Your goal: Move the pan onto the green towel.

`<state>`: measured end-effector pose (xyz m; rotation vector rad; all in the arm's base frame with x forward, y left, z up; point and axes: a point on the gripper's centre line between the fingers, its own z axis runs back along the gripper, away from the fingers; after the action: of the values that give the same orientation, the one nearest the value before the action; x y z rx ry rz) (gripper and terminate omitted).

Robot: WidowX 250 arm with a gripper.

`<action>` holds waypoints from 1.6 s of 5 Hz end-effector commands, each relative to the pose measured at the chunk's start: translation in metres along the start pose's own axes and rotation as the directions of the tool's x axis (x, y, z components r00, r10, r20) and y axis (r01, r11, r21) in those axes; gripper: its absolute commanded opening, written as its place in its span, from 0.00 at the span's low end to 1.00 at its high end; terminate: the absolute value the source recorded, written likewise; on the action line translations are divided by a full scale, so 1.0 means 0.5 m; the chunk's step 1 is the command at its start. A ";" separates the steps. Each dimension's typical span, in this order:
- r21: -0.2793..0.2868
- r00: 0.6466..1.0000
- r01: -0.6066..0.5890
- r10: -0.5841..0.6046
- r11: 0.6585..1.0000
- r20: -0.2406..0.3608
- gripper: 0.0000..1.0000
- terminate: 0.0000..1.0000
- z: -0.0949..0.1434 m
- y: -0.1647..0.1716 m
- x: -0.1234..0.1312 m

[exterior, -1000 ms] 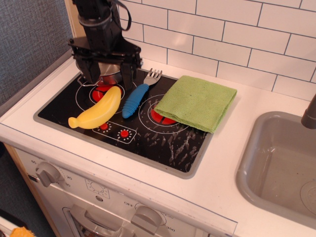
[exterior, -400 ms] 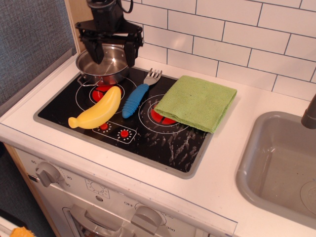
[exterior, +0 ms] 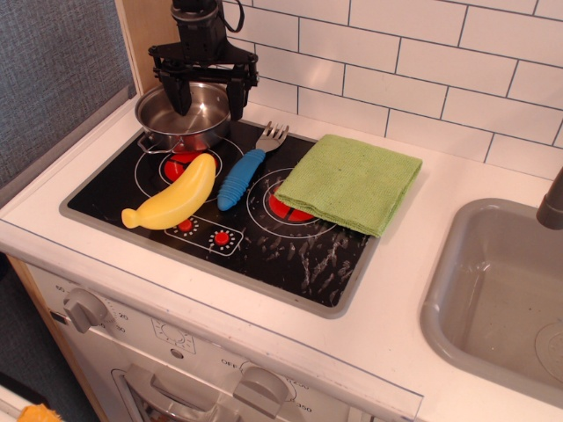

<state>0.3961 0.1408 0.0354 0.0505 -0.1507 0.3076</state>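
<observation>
The pan [exterior: 180,117] is a small shiny steel pot standing on the back left burner of the black stovetop [exterior: 264,246]. My gripper [exterior: 208,95] hangs above the pan's back right rim with its two fingers spread wide, open and holding nothing. The green towel [exterior: 352,180] lies folded over the back right burner, well to the right of the pan.
A yellow banana [exterior: 171,198] lies in front of the pan. A fork with a blue handle [exterior: 246,169] lies between pan and towel. A grey sink [exterior: 501,299] is at the right. A white tiled wall runs behind.
My gripper has come down a little and shifted back and to the right. The pan now stands uncovered on the burner and has not moved in the last half second.
</observation>
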 end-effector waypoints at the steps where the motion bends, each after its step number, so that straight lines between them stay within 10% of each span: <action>1: 0.014 1.000 -0.011 0.012 1.000 -0.015 0.00 0.00 -0.019 0.001 0.007; 4: 0.005 0.998 -0.007 0.007 1.000 0.056 0.00 0.00 0.034 -0.004 0.021; 6: 0.039 0.973 -0.068 0.058 0.997 0.225 0.00 0.00 0.170 -0.015 0.007; 8: -0.115 0.950 0.191 -0.154 0.975 0.273 0.00 0.00 0.233 -0.180 -0.032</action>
<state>0.3954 0.0352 0.1156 -0.0440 -0.3448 0.1142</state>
